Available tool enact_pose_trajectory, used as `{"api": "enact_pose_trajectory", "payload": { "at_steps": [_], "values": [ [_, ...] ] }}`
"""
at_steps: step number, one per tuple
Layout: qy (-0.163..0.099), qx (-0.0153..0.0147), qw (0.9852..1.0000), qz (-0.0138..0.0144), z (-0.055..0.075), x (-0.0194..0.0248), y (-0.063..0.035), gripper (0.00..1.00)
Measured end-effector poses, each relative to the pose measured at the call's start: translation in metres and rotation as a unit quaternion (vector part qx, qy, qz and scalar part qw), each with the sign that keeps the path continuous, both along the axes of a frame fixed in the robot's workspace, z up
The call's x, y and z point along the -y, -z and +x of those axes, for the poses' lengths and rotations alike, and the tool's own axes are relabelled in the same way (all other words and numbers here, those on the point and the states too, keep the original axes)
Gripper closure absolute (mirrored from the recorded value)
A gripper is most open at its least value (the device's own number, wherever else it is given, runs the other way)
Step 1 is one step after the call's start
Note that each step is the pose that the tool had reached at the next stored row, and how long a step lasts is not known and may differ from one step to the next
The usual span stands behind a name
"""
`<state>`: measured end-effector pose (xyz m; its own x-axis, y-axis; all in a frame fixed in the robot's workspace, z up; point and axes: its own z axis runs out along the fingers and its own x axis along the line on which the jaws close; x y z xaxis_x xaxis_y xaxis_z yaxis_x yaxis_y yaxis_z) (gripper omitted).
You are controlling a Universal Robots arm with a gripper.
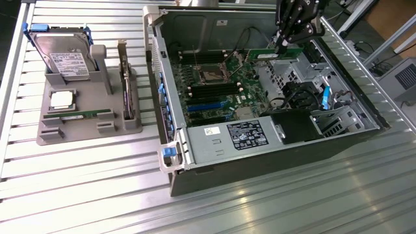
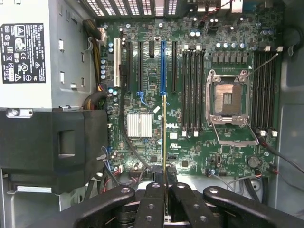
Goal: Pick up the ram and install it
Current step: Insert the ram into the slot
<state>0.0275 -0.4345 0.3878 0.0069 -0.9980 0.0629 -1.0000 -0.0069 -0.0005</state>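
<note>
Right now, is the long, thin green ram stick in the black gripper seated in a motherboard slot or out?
Out. The gripper is shut on the ram, which hangs edge-on above the green motherboard.

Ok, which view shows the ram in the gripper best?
The exterior view: the ram shows its green face, clamped in the gripper above the open case. The wrist view shows it edge-on, a thin line.

The gripper is matte black: two narrow inner fingers flanked by two curved outer link bars, all dotted with round recessed pivot screws.
</note>
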Motion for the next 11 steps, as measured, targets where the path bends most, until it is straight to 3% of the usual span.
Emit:
{"api": "enact_pose_trajectory", "payload": {
  "at_steps": [11],
  "values": [
    [0.000,0.0000,1.0000,0.0000,-0.0005,-0.0001,0.0048,0.88]
  ]
}}
